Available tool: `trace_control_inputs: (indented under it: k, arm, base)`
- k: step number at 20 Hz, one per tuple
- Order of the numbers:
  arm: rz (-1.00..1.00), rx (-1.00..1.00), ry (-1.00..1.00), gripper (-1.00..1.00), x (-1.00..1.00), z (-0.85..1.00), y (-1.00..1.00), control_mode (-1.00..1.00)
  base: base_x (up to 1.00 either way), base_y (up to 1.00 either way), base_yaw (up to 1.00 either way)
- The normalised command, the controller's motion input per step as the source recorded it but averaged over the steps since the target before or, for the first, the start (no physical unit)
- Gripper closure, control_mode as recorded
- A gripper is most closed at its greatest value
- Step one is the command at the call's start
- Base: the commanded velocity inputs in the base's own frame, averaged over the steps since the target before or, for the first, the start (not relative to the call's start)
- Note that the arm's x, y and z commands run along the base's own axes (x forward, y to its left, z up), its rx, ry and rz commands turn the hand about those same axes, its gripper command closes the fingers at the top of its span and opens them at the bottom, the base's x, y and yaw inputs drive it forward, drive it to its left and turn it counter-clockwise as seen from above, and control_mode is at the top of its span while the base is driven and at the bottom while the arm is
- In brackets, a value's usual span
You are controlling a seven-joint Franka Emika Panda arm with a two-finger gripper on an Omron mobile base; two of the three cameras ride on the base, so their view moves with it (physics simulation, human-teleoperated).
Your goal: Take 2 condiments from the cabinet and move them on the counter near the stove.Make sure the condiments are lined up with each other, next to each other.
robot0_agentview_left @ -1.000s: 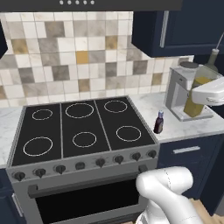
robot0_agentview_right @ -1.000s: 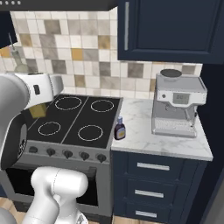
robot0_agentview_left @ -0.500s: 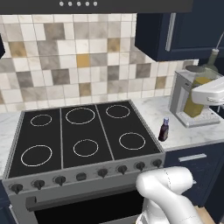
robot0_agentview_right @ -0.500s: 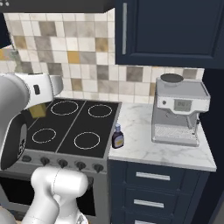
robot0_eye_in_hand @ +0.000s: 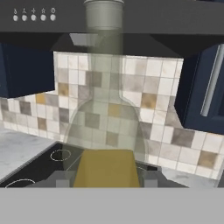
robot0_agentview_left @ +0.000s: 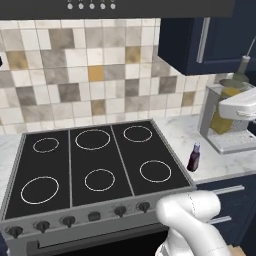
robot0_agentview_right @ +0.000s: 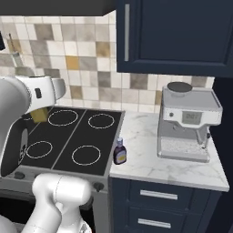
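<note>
My gripper (robot0_eye_in_hand: 107, 180) is shut on the tall clear bottle of yellow-olive oil (robot0_eye_in_hand: 107, 131), which stands upright in it. In the left base view the oil bottle (robot0_agentview_left: 223, 117) hangs at the right, in front of the coffee machine, under the white hand (robot0_agentview_left: 240, 104). From the other side the oil bottle (robot0_agentview_right: 40, 114) shows above the stove's (robot0_agentview_right: 68, 136) left half. The dark red-brown bottle with a blue cap (robot0_agentview_left: 193, 158) (robot0_agentview_right: 120, 152) stands upright on the white marble counter (robot0_agentview_left: 175, 132) (robot0_agentview_right: 148, 154), just right of the stove (robot0_agentview_left: 100, 160). The cabinet is in view.
A grey coffee machine (robot0_agentview_right: 186, 123) (robot0_agentview_left: 207, 120) stands on the counter at the back right. Navy door cabinets (robot0_agentview_right: 173, 36) hang above it. A range hood (robot0_eye_in_hand: 118, 30) spans the top over the tiled wall (robot0_agentview_left: 90, 75). Navy drawers (robot0_agentview_right: 159, 200) sit under the counter.
The whole picture has shifted, so the base has driven a little; the stove and the dark bottle slid slightly in both views. The grip on the oil bottle has not changed.
</note>
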Motion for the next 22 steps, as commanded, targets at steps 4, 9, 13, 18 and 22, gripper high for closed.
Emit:
trace_control_inputs:
  k: [4,9,13,18,22]
  arm:
    - [0.0,0.0,0.0,1.0,0.0,0.0,0.0,1.0]
    - [0.0,0.0,0.0,1.0,0.0,0.0,0.0,1.0]
    - [0.0,0.0,0.0,1.0,0.0,0.0,0.0,1.0]
    - [0.0,0.0,0.0,1.0,0.0,0.0,0.0,1.0]
    - [0.0,0.0,0.0,1.0,0.0,0.0,0.0,1.0]
  base:
    - [0.43,-0.21,0.0]
    - [0.43,-0.26,0.0]
    - [0.24,-0.04,0.0]
    - [0.1,0.0,0.0]
    - [0.09,0.0,0.0]
